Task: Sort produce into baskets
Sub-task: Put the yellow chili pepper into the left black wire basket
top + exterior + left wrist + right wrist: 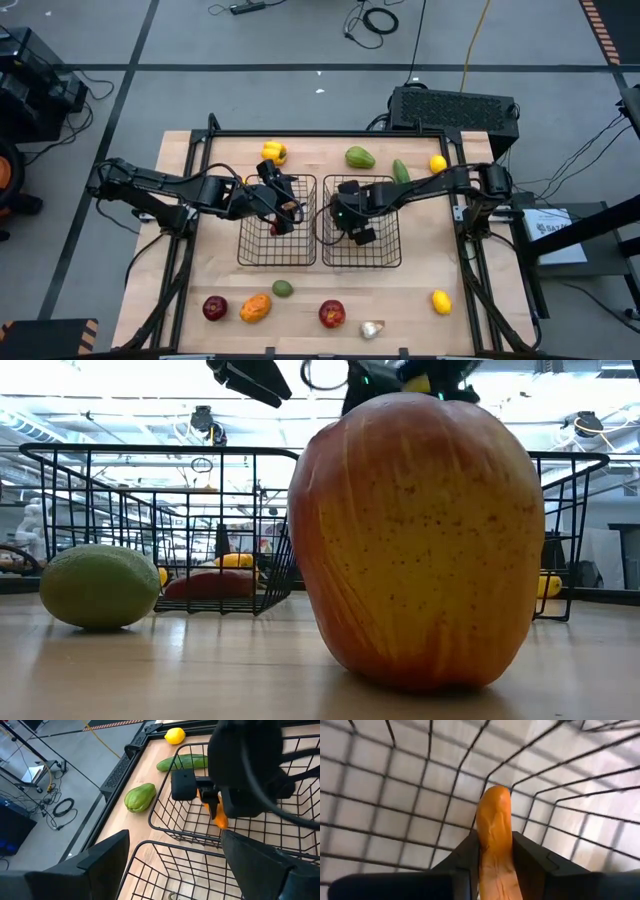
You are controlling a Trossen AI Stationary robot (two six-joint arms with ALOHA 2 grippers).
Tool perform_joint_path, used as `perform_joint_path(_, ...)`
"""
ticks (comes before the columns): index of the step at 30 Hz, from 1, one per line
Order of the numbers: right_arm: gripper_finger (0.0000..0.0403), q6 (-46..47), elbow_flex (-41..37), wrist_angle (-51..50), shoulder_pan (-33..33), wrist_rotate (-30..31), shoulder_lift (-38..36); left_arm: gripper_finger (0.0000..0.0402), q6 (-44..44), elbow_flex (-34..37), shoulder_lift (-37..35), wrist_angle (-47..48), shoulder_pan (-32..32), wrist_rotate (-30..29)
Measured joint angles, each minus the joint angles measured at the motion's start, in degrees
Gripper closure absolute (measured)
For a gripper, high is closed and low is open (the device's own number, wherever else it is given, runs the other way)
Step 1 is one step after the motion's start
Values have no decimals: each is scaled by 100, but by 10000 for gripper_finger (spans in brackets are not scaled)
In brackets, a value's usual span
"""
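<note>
**Orange pepper pinched over the right basket, with the left arm close by**

The right gripper (495,865) hangs inside the right basket (388,255), its two dark fingers (462,857) closed narrowly on a slim orange pepper (494,827) that stands up between them, its rounded tip pointing toward the basket's wire floor. The left wrist view shows the same pepper (216,812) under the right arm's wrist, above the wires. The left gripper (170,870) hovers over the left basket (250,255) with its fingers spread wide and nothing between them; a red piece (205,584) lies in that basket.

The main risk seems to be the grip itself. The pepper is smooth and tapered, and only its upper part sits between the fingers, so it could squirt out or swing sideways if the squeeze is uneven. Let go from this height, it might bounce on the grid or end up wedged against a wire.

A second risk is contact between the arms: both wrists crowd the narrow gap where the baskets meet, and a careless lift could clip the other arm or catch a basket rim and drag it.

Much produce is left on the table: a yellow pepper (273,152), a chayote-like green fruit (360,157), a cucumber (401,171), two lemons (438,163), apples (332,313) and a garlic bulb (371,328). A shoved basket could scatter them.
</note>
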State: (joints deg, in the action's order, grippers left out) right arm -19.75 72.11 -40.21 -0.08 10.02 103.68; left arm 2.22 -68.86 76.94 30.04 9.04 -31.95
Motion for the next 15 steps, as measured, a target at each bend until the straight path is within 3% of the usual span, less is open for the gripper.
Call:
perform_joint_path(8,312,584,1369,-1132,221,-595,-9,80,2,0,-22,245,40,1)
perform_joint_path(11,312,528,1701,-826,362,-744,-9,80,35,0,-126,439,90,0)
perform_joint_path(15,312,67,1811,361,570,-743,-11,80,473,-60,-454,1105,201,-131)
